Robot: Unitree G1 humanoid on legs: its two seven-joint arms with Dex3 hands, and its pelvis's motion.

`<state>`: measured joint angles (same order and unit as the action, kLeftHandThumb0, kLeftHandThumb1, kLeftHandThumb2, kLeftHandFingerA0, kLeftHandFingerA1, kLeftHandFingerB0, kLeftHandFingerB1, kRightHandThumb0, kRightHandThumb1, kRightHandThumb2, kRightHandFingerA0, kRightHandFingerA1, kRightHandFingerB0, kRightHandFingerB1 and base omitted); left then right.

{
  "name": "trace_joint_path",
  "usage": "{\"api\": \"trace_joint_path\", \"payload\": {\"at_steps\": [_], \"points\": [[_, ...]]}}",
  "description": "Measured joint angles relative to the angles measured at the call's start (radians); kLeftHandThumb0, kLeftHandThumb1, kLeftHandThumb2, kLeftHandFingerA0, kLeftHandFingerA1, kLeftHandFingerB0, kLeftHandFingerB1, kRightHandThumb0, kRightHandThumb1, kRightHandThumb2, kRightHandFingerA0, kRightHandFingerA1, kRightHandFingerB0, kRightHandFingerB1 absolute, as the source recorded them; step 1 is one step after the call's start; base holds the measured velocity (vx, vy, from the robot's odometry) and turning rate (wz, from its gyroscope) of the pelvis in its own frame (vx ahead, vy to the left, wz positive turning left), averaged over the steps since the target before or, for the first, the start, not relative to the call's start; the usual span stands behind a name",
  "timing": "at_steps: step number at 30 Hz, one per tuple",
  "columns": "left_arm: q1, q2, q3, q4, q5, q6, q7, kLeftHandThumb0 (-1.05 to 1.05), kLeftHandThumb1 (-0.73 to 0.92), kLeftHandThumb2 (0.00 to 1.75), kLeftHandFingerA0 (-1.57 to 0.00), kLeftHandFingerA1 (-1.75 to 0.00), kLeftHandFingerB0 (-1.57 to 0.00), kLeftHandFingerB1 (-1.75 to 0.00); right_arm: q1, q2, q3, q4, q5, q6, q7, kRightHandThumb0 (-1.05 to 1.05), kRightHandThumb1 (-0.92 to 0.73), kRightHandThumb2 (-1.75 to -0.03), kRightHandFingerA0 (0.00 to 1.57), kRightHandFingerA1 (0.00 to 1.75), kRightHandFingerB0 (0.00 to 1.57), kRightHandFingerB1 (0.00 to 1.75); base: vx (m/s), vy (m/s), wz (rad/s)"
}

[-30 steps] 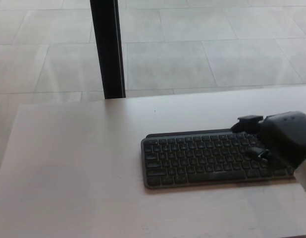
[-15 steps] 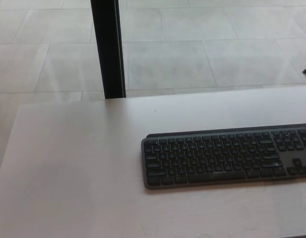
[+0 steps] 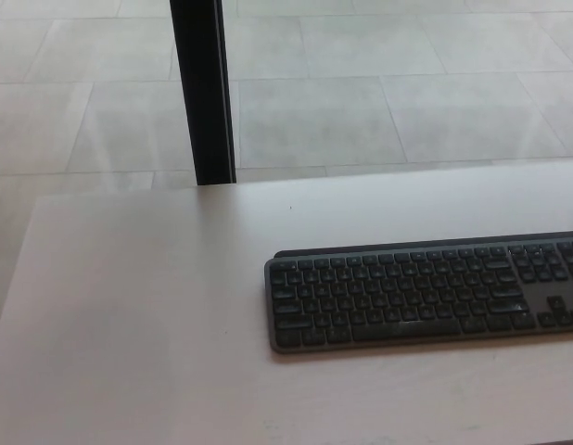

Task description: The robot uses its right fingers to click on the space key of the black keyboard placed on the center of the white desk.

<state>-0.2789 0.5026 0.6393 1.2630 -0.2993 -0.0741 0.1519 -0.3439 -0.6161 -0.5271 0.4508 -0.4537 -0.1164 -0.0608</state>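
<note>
Currently neither robot hand in frame, state unknown. Black keyboard [image 3: 421,295] flat on white desk [image 3: 138,315]; rigid, light-travel keys. Space key [image 3: 405,327] needs gentle fingertip tap.

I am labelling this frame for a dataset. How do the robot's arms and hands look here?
Neither arm nor hand shows in the head view now, so nothing can be said of their look. Only the black keyboard on the white desk is visible.
</note>
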Motion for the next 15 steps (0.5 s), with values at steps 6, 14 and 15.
{"api": "trace_joint_path", "payload": {"at_steps": [6,14,15], "points": [[0.002,-0.001,0.001,0.0,0.0,0.0,0.0,-0.62,0.84,0.65,-0.76,-0.71,-0.64,-0.56,0.063,0.003,-0.18,0.114,0.076,0.012,-0.002,-0.6,-0.38,-0.99,1.34,1.37,0.7,0.93,0.0,0.0,0.0],[0.008,-0.002,0.002,0.0,0.0,0.0,0.0,-0.62,0.85,0.65,-0.74,-0.7,-0.61,-0.55,0.067,0.035,-0.381,0.232,0.177,0.049,-0.011,-0.42,-0.34,-1.08,1.5,1.48,0.95,1.09,0.0,0.0,0.0],[0.01,-0.002,0.002,0.0,0.0,0.0,0.0,-0.63,0.85,0.65,-0.76,-0.7,-0.62,-0.55,0.065,0.041,-0.406,0.247,0.191,0.056,-0.013,-0.43,-0.34,-1.09,1.47,1.47,0.93,1.1,0.0,0.0,0.0]]}}
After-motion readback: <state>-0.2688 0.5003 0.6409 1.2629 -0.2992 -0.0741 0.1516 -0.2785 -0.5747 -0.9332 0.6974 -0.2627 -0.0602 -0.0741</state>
